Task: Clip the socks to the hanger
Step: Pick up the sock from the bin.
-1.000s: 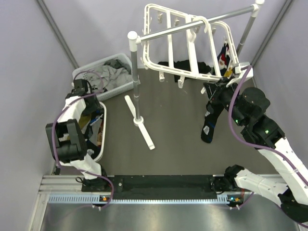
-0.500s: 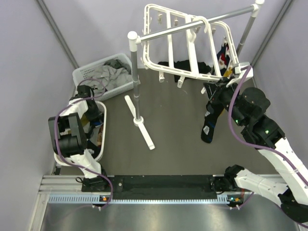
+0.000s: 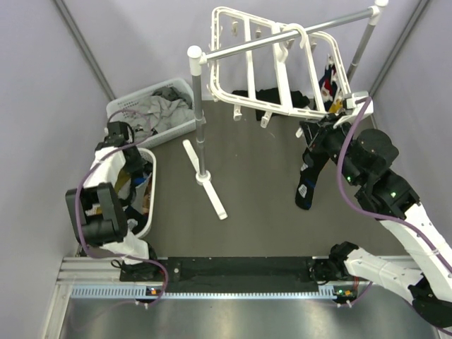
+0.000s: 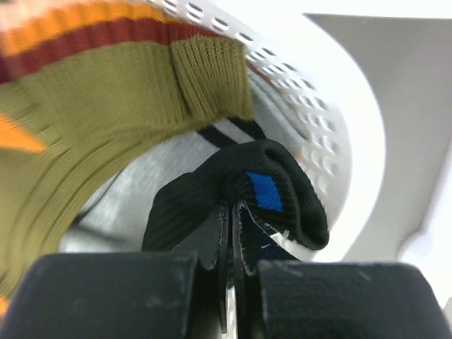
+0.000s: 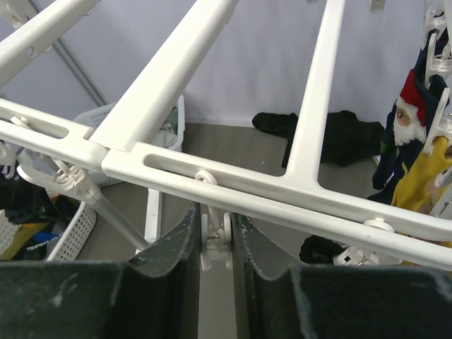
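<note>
My left gripper (image 4: 232, 212) is down in the white oval basket (image 3: 152, 205) at the left and is shut on a black sock with a blue mark (image 4: 282, 205). An olive sock with orange and red stripes (image 4: 106, 106) lies just above it. From above, the left gripper (image 3: 135, 168) is mostly hidden by its wrist. My right gripper (image 5: 215, 226) is shut on a small white clip (image 5: 215, 247) under a bar of the white hanger (image 5: 282, 191). A dark sock (image 3: 308, 176) hangs below the hanger (image 3: 282, 70), beside the right gripper (image 3: 318, 128). A yellow sock (image 5: 417, 176) and a patterned sock (image 5: 406, 113) hang clipped at its right edge.
The grey pole rack (image 3: 200, 120) carries the hanger, and its white foot (image 3: 205, 180) lies across the mid floor. A white crate with pale grey cloths (image 3: 152, 113) stands at the back left. A plain black garment (image 3: 272, 95) lies on the floor behind the hanger.
The left gripper has closed onto the black sock in the basket, and its wrist has shifted slightly. The right arm and the clip it grips have not moved.
</note>
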You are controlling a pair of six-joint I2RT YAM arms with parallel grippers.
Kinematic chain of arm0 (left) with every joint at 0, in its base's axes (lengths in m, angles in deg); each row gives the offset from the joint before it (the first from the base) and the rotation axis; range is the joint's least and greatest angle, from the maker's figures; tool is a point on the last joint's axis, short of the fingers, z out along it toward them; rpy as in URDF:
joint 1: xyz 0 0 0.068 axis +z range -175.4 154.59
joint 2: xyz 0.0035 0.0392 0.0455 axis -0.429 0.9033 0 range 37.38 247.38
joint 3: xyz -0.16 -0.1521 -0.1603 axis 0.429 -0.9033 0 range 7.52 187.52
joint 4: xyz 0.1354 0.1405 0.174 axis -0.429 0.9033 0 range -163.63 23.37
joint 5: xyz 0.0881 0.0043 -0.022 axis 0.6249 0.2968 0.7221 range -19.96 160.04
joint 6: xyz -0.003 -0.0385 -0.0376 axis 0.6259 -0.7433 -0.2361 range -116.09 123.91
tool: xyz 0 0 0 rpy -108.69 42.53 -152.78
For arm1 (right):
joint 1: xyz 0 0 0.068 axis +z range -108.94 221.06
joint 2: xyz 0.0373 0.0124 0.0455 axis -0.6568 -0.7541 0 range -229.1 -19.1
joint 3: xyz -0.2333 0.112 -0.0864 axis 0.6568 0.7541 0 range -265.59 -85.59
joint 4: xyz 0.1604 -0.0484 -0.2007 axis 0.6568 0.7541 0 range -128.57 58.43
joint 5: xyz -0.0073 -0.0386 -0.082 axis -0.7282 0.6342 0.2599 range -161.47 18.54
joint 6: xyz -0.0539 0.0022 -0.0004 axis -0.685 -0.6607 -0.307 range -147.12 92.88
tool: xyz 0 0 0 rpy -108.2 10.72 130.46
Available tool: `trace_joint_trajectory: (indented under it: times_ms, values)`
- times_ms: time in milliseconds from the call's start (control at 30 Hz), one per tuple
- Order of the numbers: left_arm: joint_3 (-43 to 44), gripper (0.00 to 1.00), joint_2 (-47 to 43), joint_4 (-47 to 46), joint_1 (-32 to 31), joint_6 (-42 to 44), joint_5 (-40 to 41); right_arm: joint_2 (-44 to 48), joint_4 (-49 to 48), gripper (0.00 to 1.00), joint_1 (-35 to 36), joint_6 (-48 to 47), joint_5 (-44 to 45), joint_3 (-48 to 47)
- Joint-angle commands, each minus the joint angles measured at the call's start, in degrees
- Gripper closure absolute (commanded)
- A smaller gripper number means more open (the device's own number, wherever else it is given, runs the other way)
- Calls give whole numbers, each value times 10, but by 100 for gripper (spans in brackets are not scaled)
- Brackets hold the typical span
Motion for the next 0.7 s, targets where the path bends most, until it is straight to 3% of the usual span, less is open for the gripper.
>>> trace_joint_trajectory:
  times_ms: [0, 300, 667]
  values:
    - [43, 100, -91, 37, 0, 8, 5, 12, 8, 90, -7, -7, -1, -5]
    - [88, 100, -194, 77, -1, 20, 13, 5, 19, 90, -7, -15, -10, -22]
    - [226, 100, -294, 70, -15, -5, -190, -5, 26, 91, -7, -20, -25, -34]
